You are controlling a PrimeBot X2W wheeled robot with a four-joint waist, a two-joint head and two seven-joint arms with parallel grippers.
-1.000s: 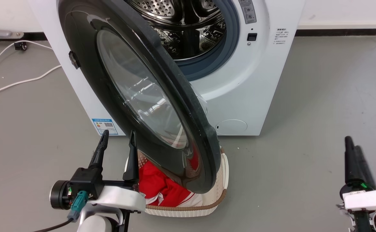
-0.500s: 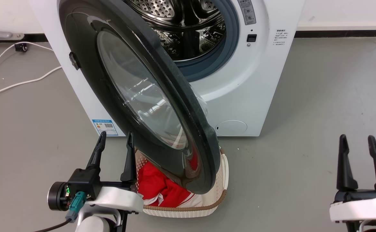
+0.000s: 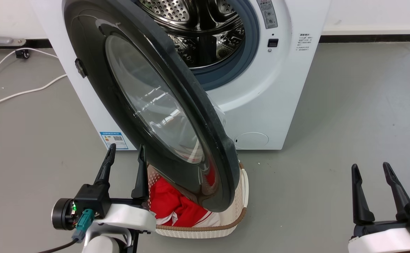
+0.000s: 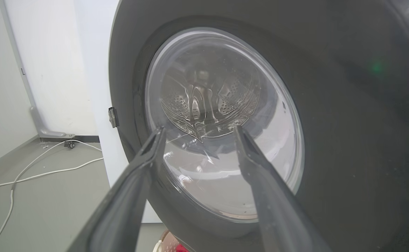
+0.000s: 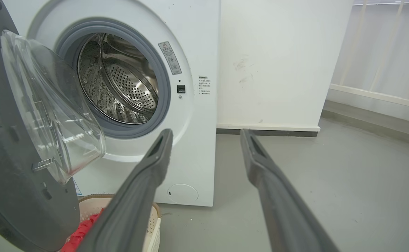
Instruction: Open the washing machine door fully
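Black glossy round washing machine door [image 3: 152, 105] stands about halfway open before the big white washing machine [image 3: 261, 105], so more swing is needed, and the left gripper [image 3: 127, 146] and right gripper [image 3: 370, 165] both gape empty.

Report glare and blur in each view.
Head view: sharp; bright reflections streak the door. Left wrist view: left claw blurred up close, green glint on the door's black rim. Right wrist view: right claw soft, machine sharp behind.
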